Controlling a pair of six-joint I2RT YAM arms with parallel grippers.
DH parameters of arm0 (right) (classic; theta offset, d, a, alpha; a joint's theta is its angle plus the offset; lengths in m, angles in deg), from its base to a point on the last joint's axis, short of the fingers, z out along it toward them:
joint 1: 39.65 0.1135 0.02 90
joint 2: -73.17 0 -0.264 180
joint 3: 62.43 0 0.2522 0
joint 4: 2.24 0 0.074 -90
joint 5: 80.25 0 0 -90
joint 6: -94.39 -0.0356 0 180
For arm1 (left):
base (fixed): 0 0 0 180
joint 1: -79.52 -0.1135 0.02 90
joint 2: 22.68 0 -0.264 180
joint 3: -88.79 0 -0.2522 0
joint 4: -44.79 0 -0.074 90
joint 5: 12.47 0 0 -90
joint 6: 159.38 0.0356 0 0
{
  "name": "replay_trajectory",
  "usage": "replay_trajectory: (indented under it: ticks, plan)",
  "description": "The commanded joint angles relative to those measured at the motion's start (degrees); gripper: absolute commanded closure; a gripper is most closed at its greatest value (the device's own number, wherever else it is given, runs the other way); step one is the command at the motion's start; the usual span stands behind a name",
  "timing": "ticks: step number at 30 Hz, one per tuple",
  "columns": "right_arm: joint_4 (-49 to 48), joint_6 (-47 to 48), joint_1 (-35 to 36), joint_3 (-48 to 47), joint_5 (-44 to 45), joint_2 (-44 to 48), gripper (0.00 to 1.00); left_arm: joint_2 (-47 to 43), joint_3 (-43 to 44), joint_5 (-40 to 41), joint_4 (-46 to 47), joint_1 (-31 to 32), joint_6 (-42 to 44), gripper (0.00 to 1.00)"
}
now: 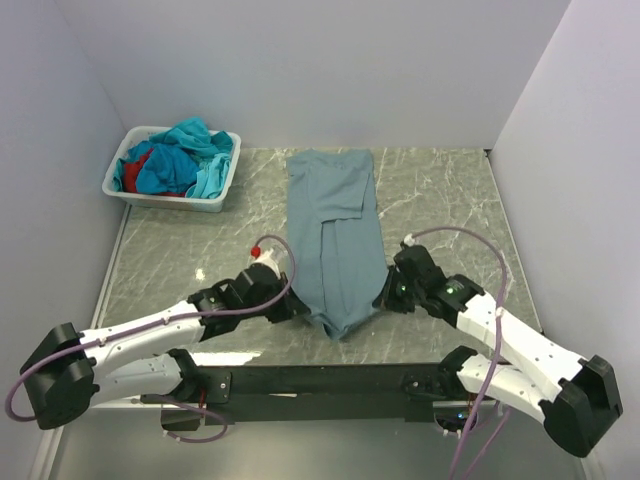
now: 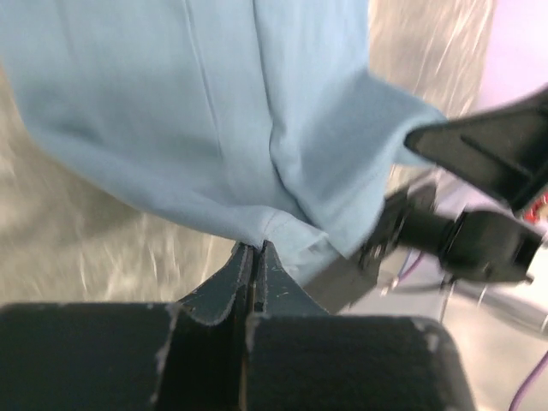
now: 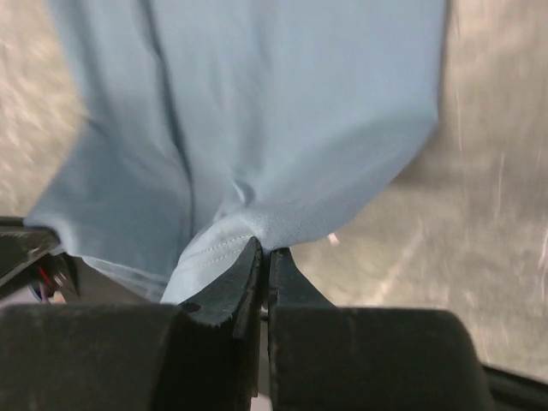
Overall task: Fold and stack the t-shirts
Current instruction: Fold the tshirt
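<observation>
Both arms pinch the near end of the grey-blue t-shirt [image 1: 335, 235].
Top view: the shirt lies as a long strip mid-counter [image 1: 440, 200], running 12 to 6 o'clock. The left jaws meet its near end from 8 o'clock, the right jaws from 4 o'clock. The teal, blue and red t-shirts [image 1: 185, 160] fill the white basket [image 1: 165, 199] at 10 o'clock. Left wrist: the jaws are clamped together on the shirt's hem. Right wrist: the jaws are clamped on a stitched edge.

no text, label, brand or number can be read anywhere.
</observation>
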Motion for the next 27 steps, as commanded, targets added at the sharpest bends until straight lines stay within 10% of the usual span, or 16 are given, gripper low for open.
replay_trajectory:
  ticks: [1, 27]
  plan:
    - [-4.9, 2.7, -0.8, -5.9, 6.4, -3.3, 1.0, 0.9, 3.5, 1.7, 3.9, -4.8, 5.1, 1.0]
    - [-11.1, 10.3, -12.8, -30.7, 5.0, -27.6, 1.0, 22.0, 24.7, -8.6, 11.9, -26.9, 19.1, 1.0]
